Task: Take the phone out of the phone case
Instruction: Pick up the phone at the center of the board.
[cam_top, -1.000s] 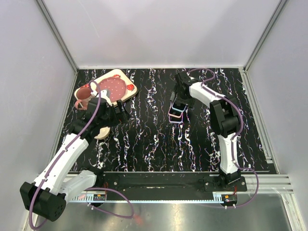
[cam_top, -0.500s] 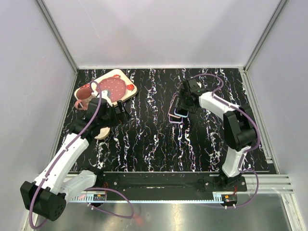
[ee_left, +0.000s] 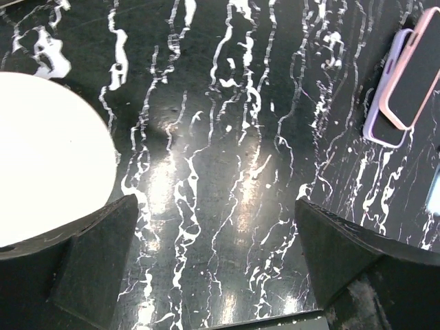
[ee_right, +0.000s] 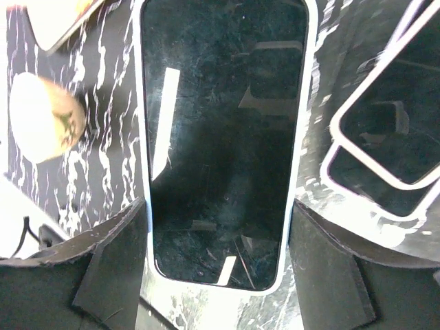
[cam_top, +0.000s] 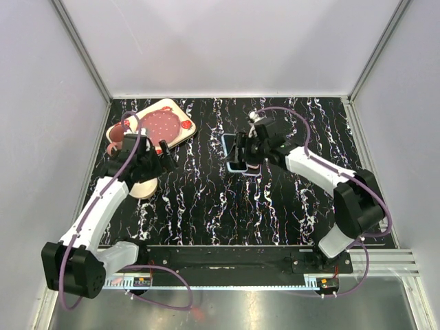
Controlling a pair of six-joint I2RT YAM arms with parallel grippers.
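Note:
A black phone (ee_right: 223,103) in a pale blue phone case (cam_top: 227,157) is held screen-up above the middle of the black marbled table. My right gripper (ee_right: 218,206) straddles its near end, one finger against each long edge, shut on it; from above the right gripper (cam_top: 242,150) covers the phone's right side. To the left, my left gripper (cam_top: 165,157) hovers over bare table. In its wrist view the left gripper (ee_left: 214,206) stands wide open with nothing between the fingers.
A pink case stacked on a purple one (ee_right: 385,137) lies just right of the phone, also seen from the left wrist as the pink and purple stack (ee_left: 405,75). A pale round disc (cam_top: 141,187) sits under the left arm. A strawberry tray (cam_top: 161,122) and pink cup (cam_top: 118,134) are at the back left.
My right gripper has swung left from over the pink and purple stack and closed on the blue-cased phone. The left gripper has drawn back slightly to the left, still open.

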